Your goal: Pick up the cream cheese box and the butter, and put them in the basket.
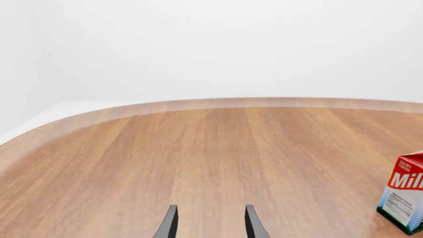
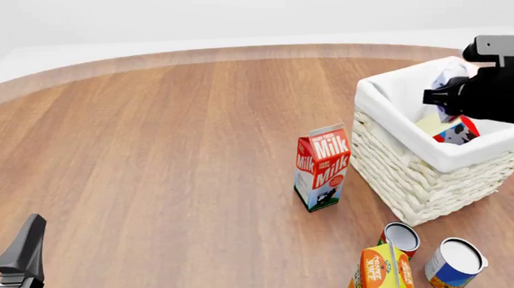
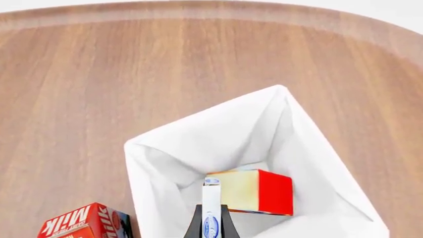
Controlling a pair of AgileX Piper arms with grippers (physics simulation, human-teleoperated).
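Above the basket (image 3: 158, 163), right gripper (image 3: 211, 220) pinches the cream cheese box (image 3: 211, 208) edge-on; butter (image 3: 254, 191) lies on the liner inside. Best to open low, clear of butter. Left gripper (image 1: 208, 223) gapes empty, away.

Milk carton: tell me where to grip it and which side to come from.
Grip the milk carton across its flat side panels at mid-height, below the folded gable top. It stands upright on the table, close beside the basket, so coming in from the open left with the left gripper, whose fingers are spread, looks safest.
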